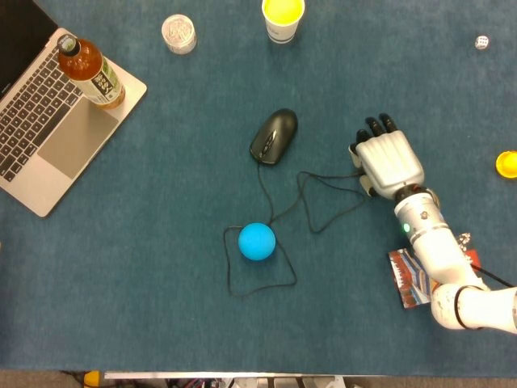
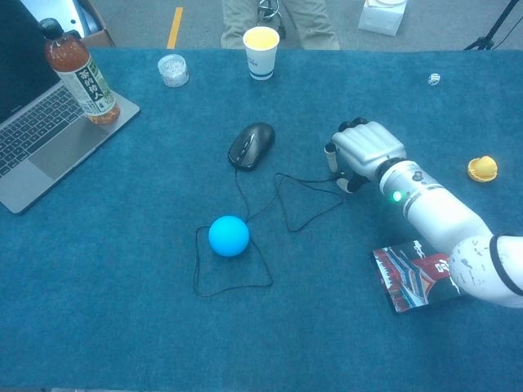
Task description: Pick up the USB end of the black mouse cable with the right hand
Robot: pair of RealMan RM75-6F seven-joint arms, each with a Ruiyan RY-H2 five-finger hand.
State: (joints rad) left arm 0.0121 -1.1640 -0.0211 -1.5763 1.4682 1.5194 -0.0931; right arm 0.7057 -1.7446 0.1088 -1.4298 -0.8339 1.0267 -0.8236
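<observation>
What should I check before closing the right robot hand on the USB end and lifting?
1. Right robot hand over the cable's free end: ok, it covers where the cable ends.
2. USB end between the fingers: cannot tell, the plug is hidden under the hand in both views.
3. Grip state: cannot tell, fingers curl down but contact is not visible.
4. Cable slack for lifting: ok, loose loops lie between the mouse and the hand.
5. Snag risk: not ok, the cable loops around the blue ball.
6. Left hand clear: ok, not in view.
</observation>
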